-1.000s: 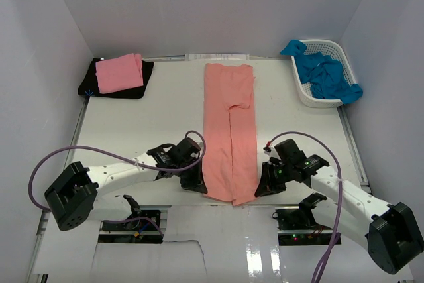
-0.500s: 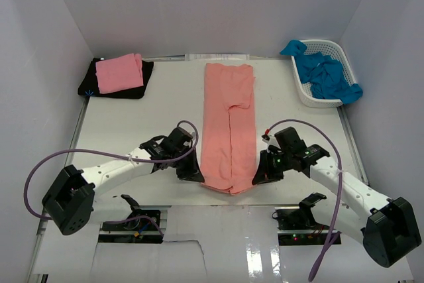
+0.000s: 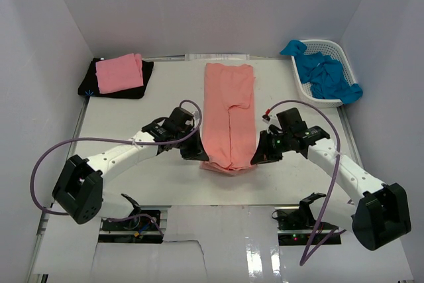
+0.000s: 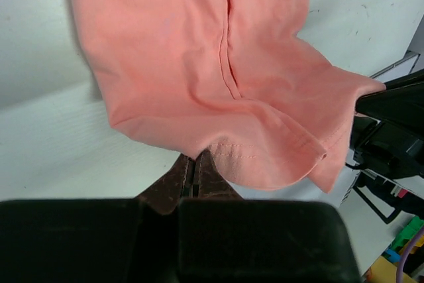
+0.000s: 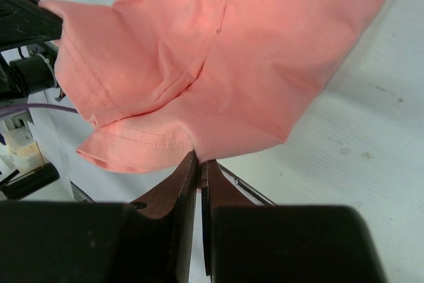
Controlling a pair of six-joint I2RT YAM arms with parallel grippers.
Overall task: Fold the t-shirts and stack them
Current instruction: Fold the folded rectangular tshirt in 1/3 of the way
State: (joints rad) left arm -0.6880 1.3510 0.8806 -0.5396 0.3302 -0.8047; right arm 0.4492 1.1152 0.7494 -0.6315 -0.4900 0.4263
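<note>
A salmon-coral t-shirt (image 3: 228, 107) lies as a long narrow strip down the middle of the table, its near hem lifted. My left gripper (image 3: 198, 153) is shut on the hem's left corner (image 4: 199, 147). The right gripper (image 3: 259, 156) is shut on the hem's right corner (image 5: 199, 144). Between them the hem sags (image 3: 228, 166). A folded lighter pink t-shirt (image 3: 119, 73) rests on a folded black t-shirt (image 3: 142, 81) at the back left. Bright blue t-shirts (image 3: 326, 74) are bunched in the basket at the back right.
The white lattice basket (image 3: 306, 93) stands against the right wall at the back. Purple cables loop from both arms. Grey walls close in the table on three sides. The table's near edge and metal frame (image 3: 218, 209) lie in front of the grippers.
Both grippers have carried the salmon-coral shirt's near hem away from the table's front edge toward the back. The strip now reads shorter, with the hem raised off the table.
</note>
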